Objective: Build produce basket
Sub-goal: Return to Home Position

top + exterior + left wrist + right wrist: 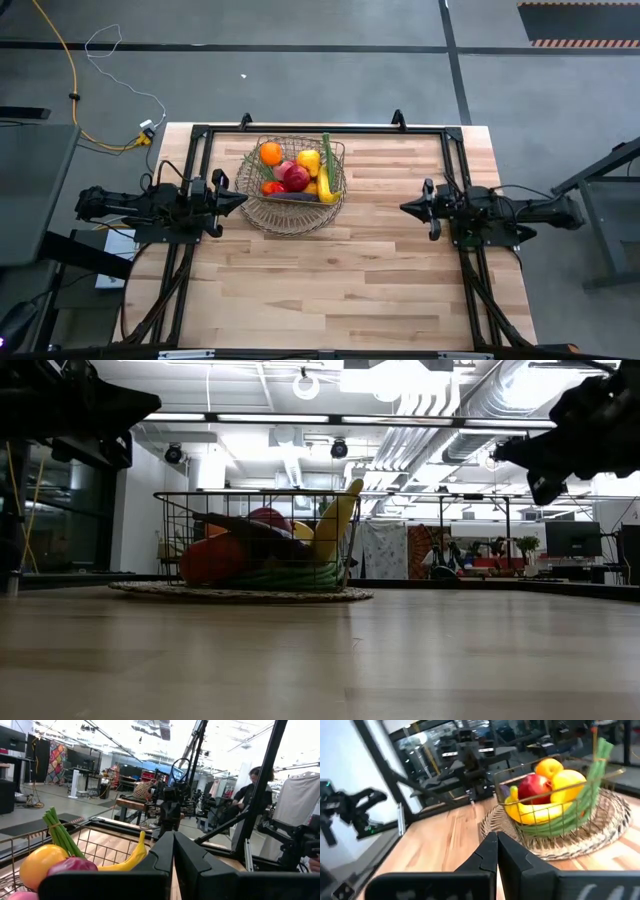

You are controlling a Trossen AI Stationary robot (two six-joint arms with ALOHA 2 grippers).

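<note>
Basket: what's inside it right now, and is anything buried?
Inside the basket: orange, lemon, red apple, banana, green onions and a dark eggplant. Whatever lies beneath them is covered.

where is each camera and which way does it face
high: above the table, facing straight down; left gripper and right gripper flank the basket.
low: table height, facing level at the basket; left arm, right arm overhead.
left wrist: on left arm, facing past its shut fingers to the right arm.
right wrist: likewise, facing basket and left arm.
all four show the basket.
</note>
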